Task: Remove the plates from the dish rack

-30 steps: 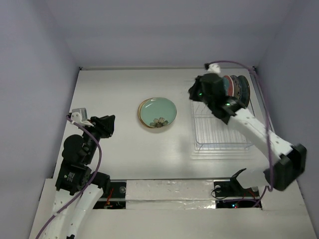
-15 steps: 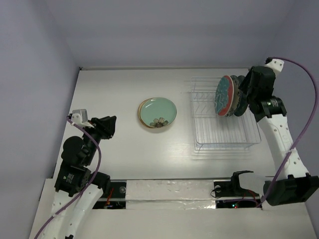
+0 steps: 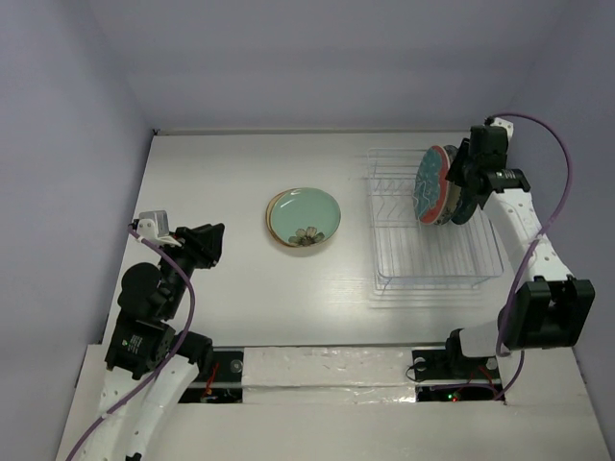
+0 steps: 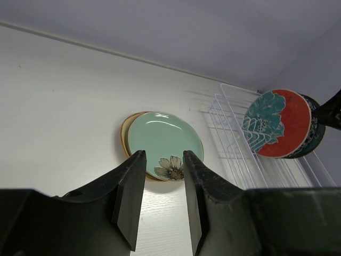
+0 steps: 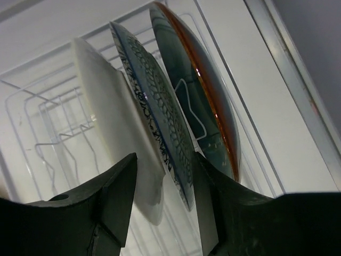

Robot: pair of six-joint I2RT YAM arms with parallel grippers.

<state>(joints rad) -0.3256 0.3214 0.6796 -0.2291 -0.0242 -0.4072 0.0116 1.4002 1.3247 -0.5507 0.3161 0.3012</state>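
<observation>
The mint green plate [image 3: 306,216] lies on the tan plate [image 4: 124,136] mid-table, beyond the left gripper [image 4: 163,157], empty and narrowly parted by the left edge, while the red plate [image 3: 430,182], blue-rimmed plate [image 5: 154,101] and dark teal plate [image 4: 318,137] stand in the dish rack [image 3: 432,280] near the far right corner, right gripper [image 5: 164,160] spread wide at their rims.

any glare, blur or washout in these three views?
Top external: even, soft light, sharp; wires of the clear dish rack barely stand out from the white table. Left wrist: in focus, a highlight streak on the mint green plate. Right wrist: racked plates very close and foreshortened, bright glint along the rightmost rim.
</observation>
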